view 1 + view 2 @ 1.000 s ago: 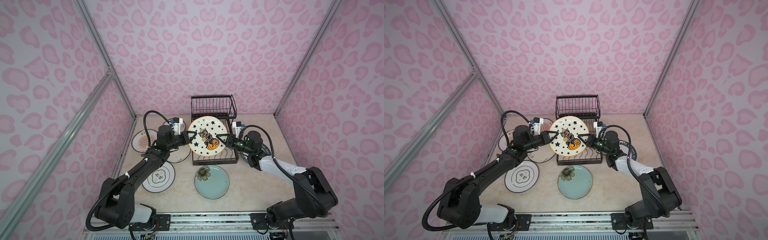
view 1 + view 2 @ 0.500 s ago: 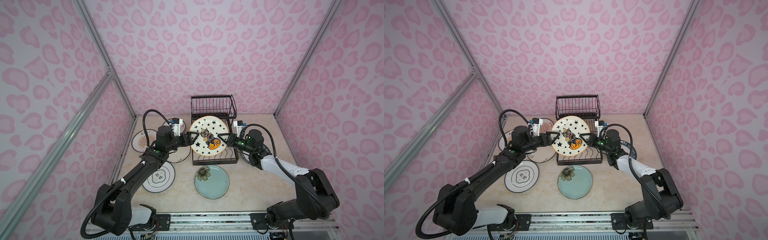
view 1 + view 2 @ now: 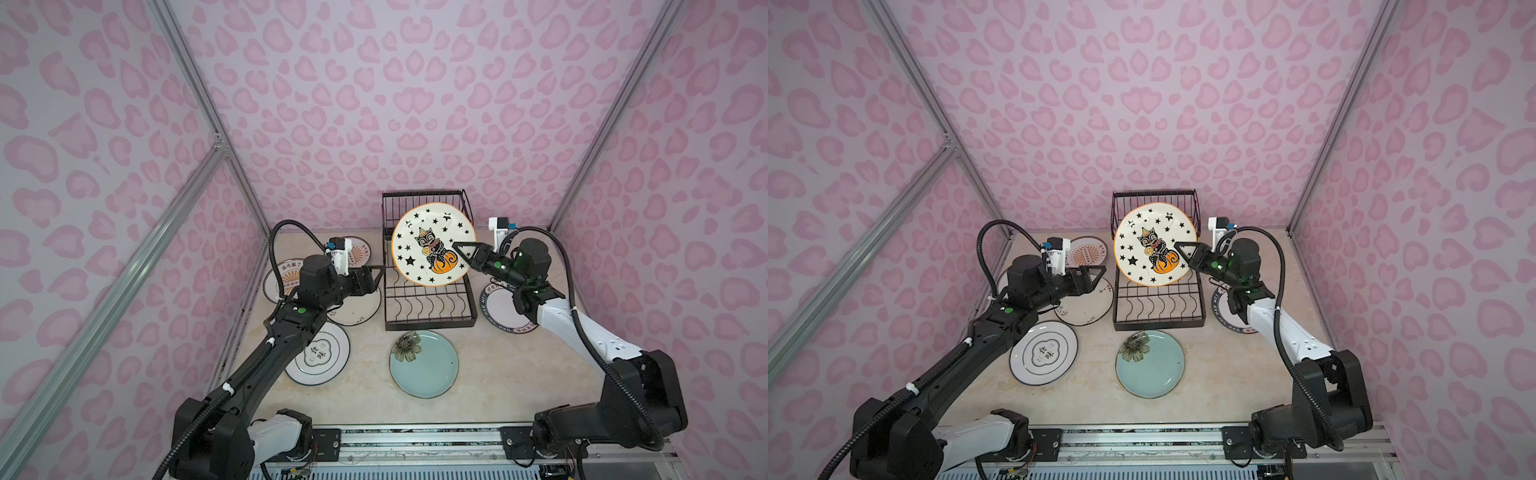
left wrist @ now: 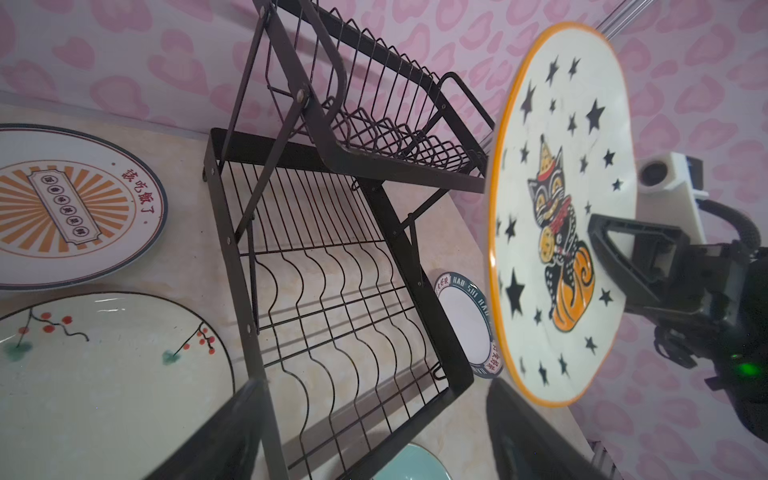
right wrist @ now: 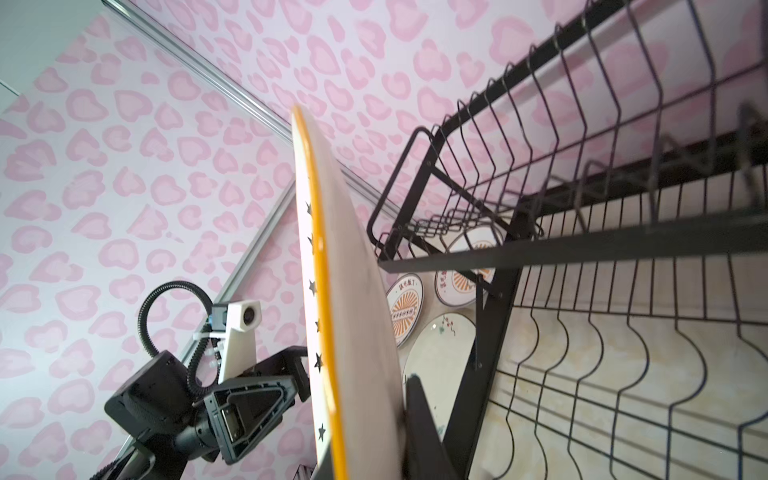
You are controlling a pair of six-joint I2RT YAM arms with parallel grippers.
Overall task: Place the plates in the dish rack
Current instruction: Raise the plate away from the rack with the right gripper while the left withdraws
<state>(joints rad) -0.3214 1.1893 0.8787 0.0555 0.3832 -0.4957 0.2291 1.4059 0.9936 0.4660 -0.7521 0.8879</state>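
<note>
operator: handover looked finished. did the left gripper (image 3: 376,277) let go?

observer: it did. a second before, both grippers pinched the cat plate (image 3: 430,245) from opposite edges. by this moment the left one had spread its jaws wide and drawn back to its own side — holding nothing, just beside the left edge of the dish rack (image 3: 432,325).

operator: and the plate?

observer: the right gripper (image 3: 457,247) held it alone, jaws narrowed onto the rim on its side. the plate stood nearly upright, picture facing the front, in the air above the rack's lower tray and in front of the raised basket. i could not see it touching any wire.

operator: so nothing was loaded yet.

observer: no plate sat in the rack. the teal plate (image 3: 424,365) lay flat just in front of it, the lettered plate (image 3: 498,309) under the right arm, the others flat on the left. i judged the next step was lifting the cat plate higher, up to the raised basket — gripped at one edge only, it could swing or slip.
</note>
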